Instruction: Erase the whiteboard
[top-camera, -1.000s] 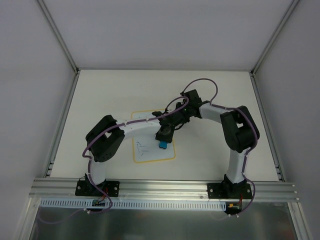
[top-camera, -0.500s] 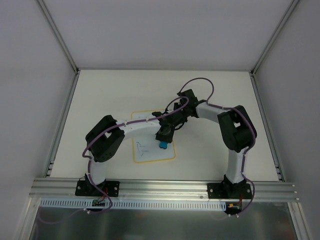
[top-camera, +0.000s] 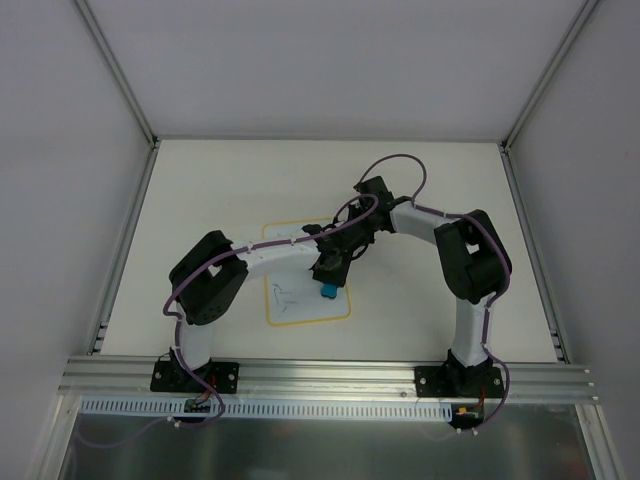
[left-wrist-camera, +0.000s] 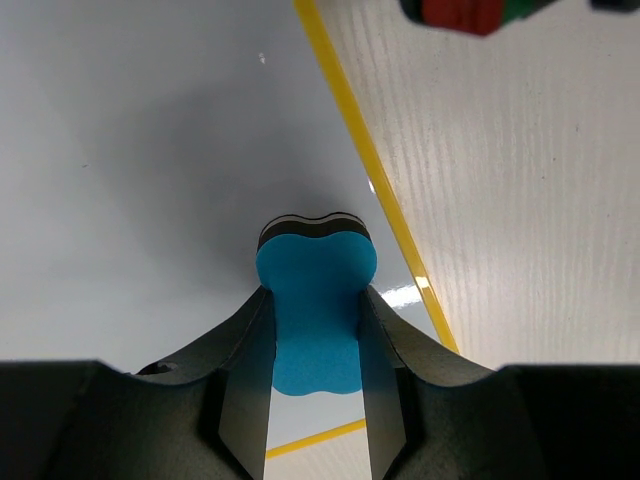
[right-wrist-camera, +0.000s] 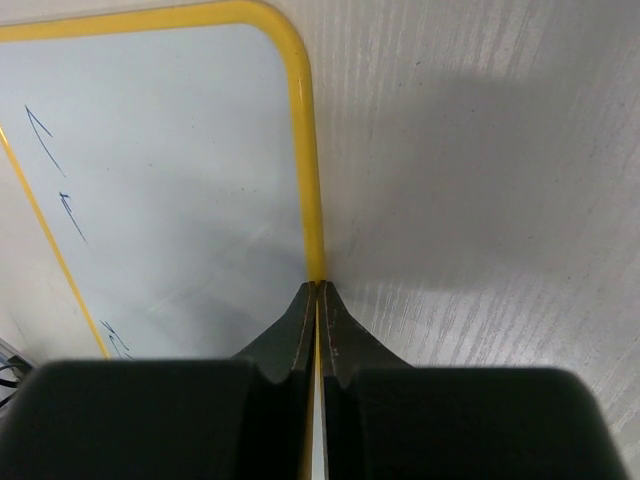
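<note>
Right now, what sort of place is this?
Probably a robotics lab test cell: white panel walls enclose a table, left arm and right arm bolted to an aluminium rail, working on a whiteboard with a blue eraser.

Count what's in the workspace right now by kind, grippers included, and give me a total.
1 whiteboard, blue marks on it
1 blue eraser, clamped in the left gripper
2 grippers: that one and the right gripper, shut on the whiteboard's yellow edge
Total: 4
</note>
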